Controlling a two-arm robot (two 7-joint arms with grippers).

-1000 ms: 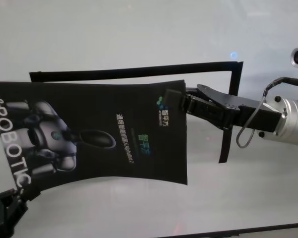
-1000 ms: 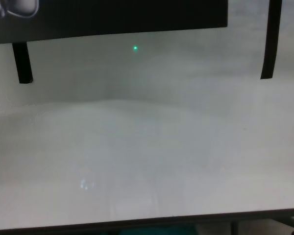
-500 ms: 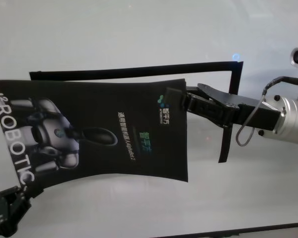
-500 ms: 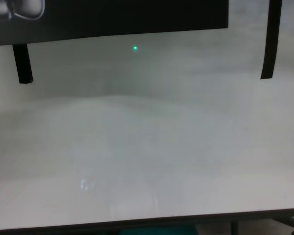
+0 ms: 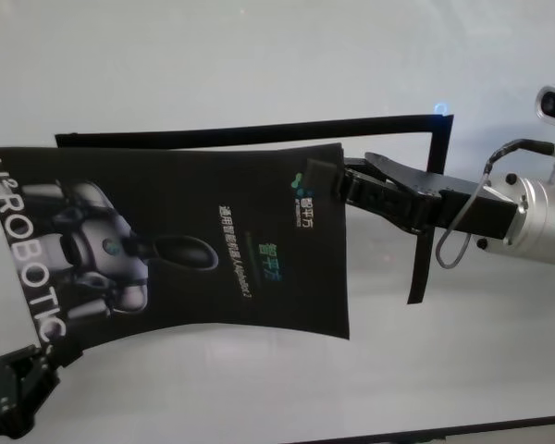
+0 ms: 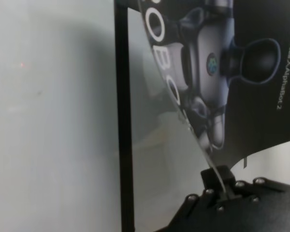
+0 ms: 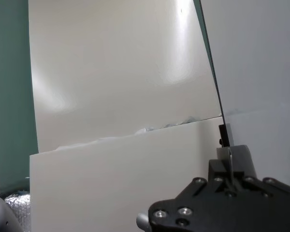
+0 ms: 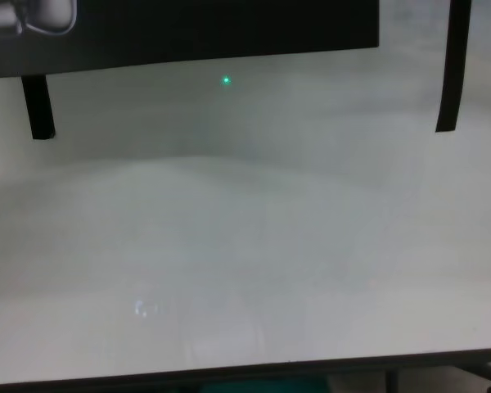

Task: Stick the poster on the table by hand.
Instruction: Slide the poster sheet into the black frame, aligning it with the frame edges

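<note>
The poster [image 5: 194, 245], a black glossy sheet with a grey robot and white lettering, hangs stretched just above the table [image 5: 259, 55] between both arms. My right gripper [image 5: 322, 178] is shut on the poster's right edge near its far corner. At the lower left of the head view my left gripper [image 5: 44, 354] is shut on the near left corner. The left wrist view shows the sheet [image 6: 241, 72] running into that gripper [image 6: 221, 180]. In the right wrist view the sheet's thin edge [image 7: 212, 72] enters the right gripper [image 7: 226, 159]. The chest view shows only the poster's near edge [image 8: 188, 29].
Narrow black tape strips lie on the table as a frame: a long one [image 5: 250, 132] beyond the poster and one [image 5: 425, 213] under the right gripper. Two strip ends [image 8: 37, 106] [image 8: 450, 65] show in the chest view, with bare tabletop [image 8: 245, 246] up to the near edge.
The right gripper has shifted slightly away from me with the poster's edge. The left gripper has barely moved, and the sheet looks about as curved as before.
</note>
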